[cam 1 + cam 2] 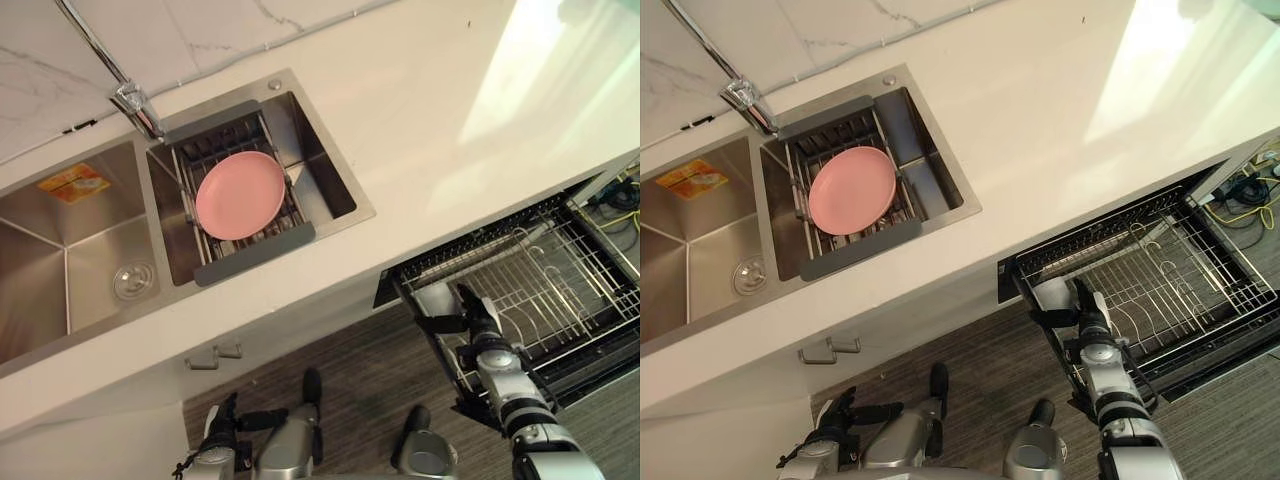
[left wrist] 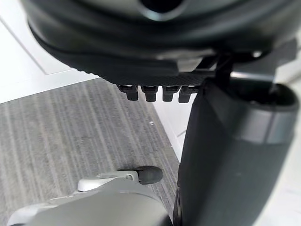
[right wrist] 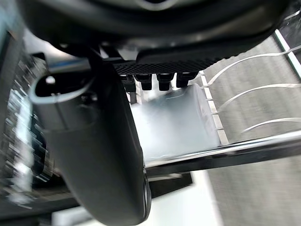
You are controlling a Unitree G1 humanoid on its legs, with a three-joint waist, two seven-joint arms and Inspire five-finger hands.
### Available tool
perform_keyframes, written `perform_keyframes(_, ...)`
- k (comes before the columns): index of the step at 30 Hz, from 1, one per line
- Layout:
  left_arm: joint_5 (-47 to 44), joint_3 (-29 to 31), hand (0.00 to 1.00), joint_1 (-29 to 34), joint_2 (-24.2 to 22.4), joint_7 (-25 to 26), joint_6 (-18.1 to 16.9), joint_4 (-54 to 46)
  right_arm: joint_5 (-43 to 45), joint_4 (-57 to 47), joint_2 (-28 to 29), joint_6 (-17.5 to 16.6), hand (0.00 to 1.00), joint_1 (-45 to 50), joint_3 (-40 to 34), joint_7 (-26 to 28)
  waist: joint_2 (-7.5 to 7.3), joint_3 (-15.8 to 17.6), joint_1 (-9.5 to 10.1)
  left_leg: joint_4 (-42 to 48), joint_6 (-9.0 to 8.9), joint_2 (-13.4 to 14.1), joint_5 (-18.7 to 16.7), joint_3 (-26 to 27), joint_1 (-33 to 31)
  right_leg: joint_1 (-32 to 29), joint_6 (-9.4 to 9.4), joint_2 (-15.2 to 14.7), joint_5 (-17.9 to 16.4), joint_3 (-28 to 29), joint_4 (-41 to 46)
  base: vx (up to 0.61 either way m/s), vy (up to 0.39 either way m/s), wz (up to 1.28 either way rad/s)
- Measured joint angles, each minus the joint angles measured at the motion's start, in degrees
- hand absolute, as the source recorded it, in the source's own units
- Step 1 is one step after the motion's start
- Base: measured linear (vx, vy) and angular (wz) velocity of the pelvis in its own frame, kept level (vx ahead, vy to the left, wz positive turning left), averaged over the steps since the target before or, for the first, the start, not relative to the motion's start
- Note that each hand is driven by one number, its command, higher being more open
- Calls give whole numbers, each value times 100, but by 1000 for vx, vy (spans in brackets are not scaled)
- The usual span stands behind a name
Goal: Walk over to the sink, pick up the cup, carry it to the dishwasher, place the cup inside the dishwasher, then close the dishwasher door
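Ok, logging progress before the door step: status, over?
Left hand open, idle. Right hand open by cup at rack corner. Nothing in the way.

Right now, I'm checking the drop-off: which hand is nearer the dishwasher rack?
Right. The right hand is at a corner of the dishwasher rack, open beside the cup. The left hand hangs low over the floor, well off to the rack's left.
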Motion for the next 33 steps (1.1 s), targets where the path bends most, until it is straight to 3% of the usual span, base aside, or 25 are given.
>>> perform_keyframes(8, -295, 227, 100, 351, 38, 172, 47, 100, 204, -1733, 1032, -642, 100, 1783, -695, -817, -334, -468, -177, 1, -145, 217, -233, 493, 402, 216, -52, 201, 57, 396, -297, 37, -53, -33)
perform_keyframes(15, -560, 231, 100, 553, 24, 215, 58, 181, 1396, -3501, 1353, -1402, 100, 2647, -1156, -794, -358, -750, -317, -1, -207, 336, -409, 865, 581, 267, -93, 305, 89, 670, -389, -3, -24, -22)
perform_keyframes(20, -690, 343, 100, 648, 2, 239, 254, 343, 2611, -5165, 1428, -2386, 100, 2818, -1590, 75, -332, -876, -467, 342, -216, 396, -538, 970, 484, 242, -97, 328, 94, 784, -384, -5, -16, -14)
perform_keyframes(22, -805, 349, 100, 628, 18, 188, 312, 445, 3143, -5626, 1288, -2644, 100, 2744, -1636, 907, -338, -964, -511, 549, -219, 424, -655, 1022, 435, 253, -98, 328, 93, 833, -381, -3, -1, -11)
perform_keyframes(25, -794, 433, 100, 517, 45, 6, 315, 654, 3502, -5765, 1139, -2663, 100, 2645, -1549, 1660, -326, -1020, -570, 709, -128, 487, -829, 1227, 330, 302, -99, 296, 90, 712, -373, -27, 6, 23)
perform_keyframes(27, -796, 456, 100, 408, 84, -257, 337, 847, 3868, -5790, 971, -2563, 100, 2605, -1423, 2158, -314, -1027, -688, 955, -73, 734, -827, 2085, 241, 477, -21, 185, 27, 277, -353, -18, 9, 89)
perform_keyframes(31, -892, 455, 100, 412, 54, -691, 115, 868, 4265, -5762, 704, -2275, 100, 2269, -1030, 2591, -211, -1084, -553, 1158, 80, 613, -822, 2162, 15, 552, 104, -68, -57, -119, -226, 25, 85, 64)
perform_keyframes(33, -869, 420, 100, 390, 87, -923, 33, 853, 4278, -5735, 659, -2141, 100, 1877, -703, 2744, -236, -1072, -497, 1262, 164, 612, -855, 2606, -46, 598, 181, -240, -54, -391, -238, 75, 79, 57)
